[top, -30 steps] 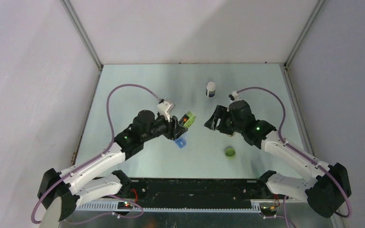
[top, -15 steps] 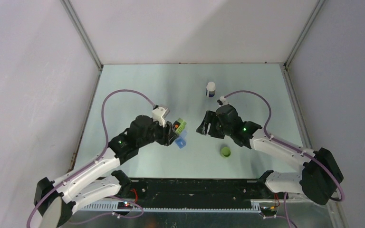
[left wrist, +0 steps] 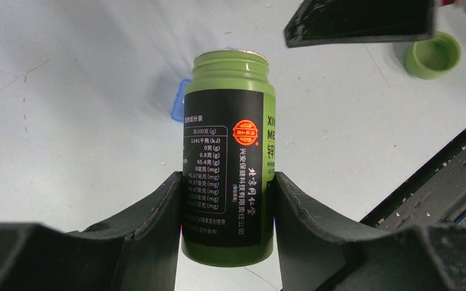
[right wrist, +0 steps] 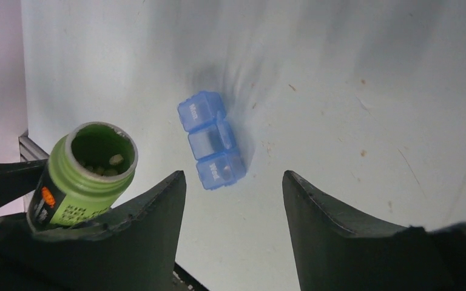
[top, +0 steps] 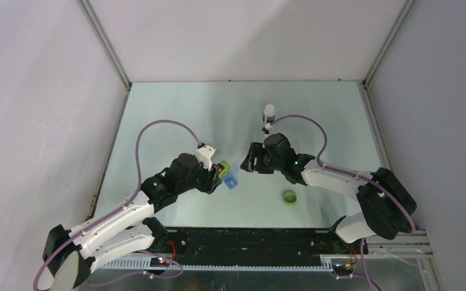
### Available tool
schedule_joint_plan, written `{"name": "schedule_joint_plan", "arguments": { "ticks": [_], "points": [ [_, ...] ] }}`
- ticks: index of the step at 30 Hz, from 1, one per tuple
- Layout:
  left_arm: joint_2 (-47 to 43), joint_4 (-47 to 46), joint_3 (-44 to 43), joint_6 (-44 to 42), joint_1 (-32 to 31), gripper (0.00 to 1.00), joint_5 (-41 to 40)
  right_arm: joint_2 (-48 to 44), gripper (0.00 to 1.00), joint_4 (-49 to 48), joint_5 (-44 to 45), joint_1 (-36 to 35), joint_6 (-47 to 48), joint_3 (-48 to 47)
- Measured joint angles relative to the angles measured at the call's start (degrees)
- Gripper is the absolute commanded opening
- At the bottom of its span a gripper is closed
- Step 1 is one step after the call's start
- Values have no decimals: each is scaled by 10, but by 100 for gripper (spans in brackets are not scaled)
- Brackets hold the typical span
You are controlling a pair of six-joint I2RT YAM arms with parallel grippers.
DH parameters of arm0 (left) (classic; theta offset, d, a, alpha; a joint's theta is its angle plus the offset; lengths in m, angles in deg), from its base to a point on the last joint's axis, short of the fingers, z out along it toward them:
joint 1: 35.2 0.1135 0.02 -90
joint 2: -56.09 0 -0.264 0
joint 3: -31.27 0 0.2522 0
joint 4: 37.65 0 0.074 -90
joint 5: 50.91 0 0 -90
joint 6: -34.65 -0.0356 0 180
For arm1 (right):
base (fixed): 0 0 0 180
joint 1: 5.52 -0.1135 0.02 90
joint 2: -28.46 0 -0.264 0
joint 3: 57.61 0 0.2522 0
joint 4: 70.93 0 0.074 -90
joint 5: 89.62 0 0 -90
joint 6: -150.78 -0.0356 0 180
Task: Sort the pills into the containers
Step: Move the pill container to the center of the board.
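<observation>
My left gripper (top: 217, 173) (left wrist: 227, 182) is shut on an uncapped green pill bottle (top: 223, 168) (left wrist: 230, 151) with a black label. The bottle tilts over the table, its mouth towards a blue three-compartment pill box (top: 231, 179) (right wrist: 212, 140) (left wrist: 179, 109). Small pale pills (right wrist: 106, 162) lie inside the bottle (right wrist: 94, 167). My right gripper (top: 252, 159) (right wrist: 233, 179) hangs open and holds nothing, just right of the pill box and above it. The box lids look shut; one reads "Wed".
The bottle's green cap (top: 289, 197) (left wrist: 432, 56) lies open side up on the table, nearer than the right gripper. A small white bottle with a dark base (top: 269, 111) stands at the back. The black base rail runs along the near edge.
The left arm has lowered the green bottle towards the blue pill box. The right gripper has moved left, closer to the box. The cap has shifted slightly.
</observation>
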Motion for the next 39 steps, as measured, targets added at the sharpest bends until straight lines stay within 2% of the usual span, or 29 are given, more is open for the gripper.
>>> {"name": "schedule_joint_plan", "arguments": {
  "ticks": [3, 8, 16, 20, 24, 30, 34, 39],
  "points": [
    [-7, -2, 4, -2, -1, 0, -5, 37, 53, -48, -16, -2, 8, 0],
    [-16, -5, 8, -5, -2, 0, -9, 98, 47, -103, -38, -6, 22, -3],
    [-31, -12, 8, -11, -2, 0, -9, 144, 45, -119, -61, -15, 51, -16],
    [-48, -19, 8, -14, -2, 0, -8, 149, 35, -133, -71, -17, 66, -22],
    [-56, -29, 9, -14, -2, 0, -8, 168, 30, -144, -77, -20, 74, -37],
    [-56, -38, 9, -14, -2, 0, -3, 184, 10, -145, -72, -23, 83, -44],
    [-52, -44, 9, -14, -2, 0, 11, 181, 7, -134, -55, -23, 89, -45],
    [-36, -48, 9, -14, -2, 0, 26, 135, 8, -66, -14, -25, 99, -45]
  ]
}}
